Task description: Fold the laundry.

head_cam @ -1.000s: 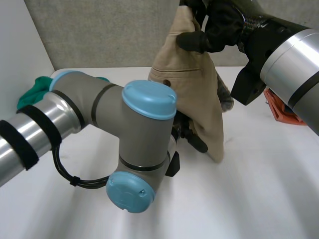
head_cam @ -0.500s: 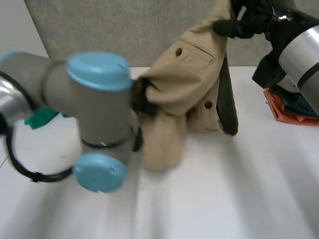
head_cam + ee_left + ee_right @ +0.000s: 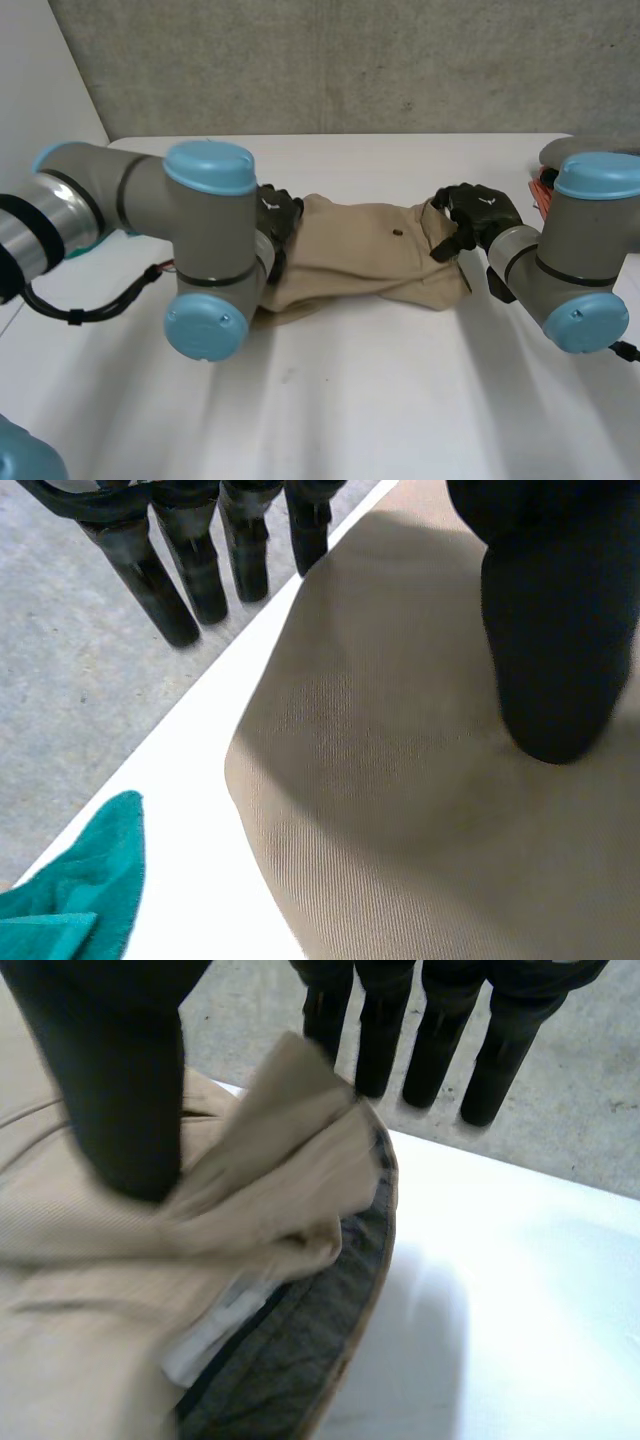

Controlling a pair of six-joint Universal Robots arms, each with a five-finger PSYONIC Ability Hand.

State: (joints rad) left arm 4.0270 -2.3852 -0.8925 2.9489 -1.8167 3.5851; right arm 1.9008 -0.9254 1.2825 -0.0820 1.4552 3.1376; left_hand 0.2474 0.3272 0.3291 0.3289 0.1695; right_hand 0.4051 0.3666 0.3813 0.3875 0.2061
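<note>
- Two broad planes frame what we see: a rough grey wall [image 3: 350, 70] at the back and, in front of it, a plain white desk [image 3: 400, 400] running the whole width of the head view.
- We find the left arm [image 3: 200, 240] and the right arm [image 3: 580, 260] low over the desk, one at each end of the laundry.
- We see the beige garment [image 3: 350, 250] lying stretched out flat on the middle of the desk, between the two hands.
- At its left end the left hand [image 3: 278, 215] holds it: the cloth runs up between the straight fingers and the thumb, which lies on it.
- At its right end the right hand [image 3: 480, 212] pinches a bunched fold between thumb and fingers, where a dark grey lining [image 3: 280, 1360] is turned out.
- We see a teal cloth [image 3: 70, 900] on the desk near the garment's left end, apart from it.
- We spot one small dark button [image 3: 399, 236] on the garment.
</note>
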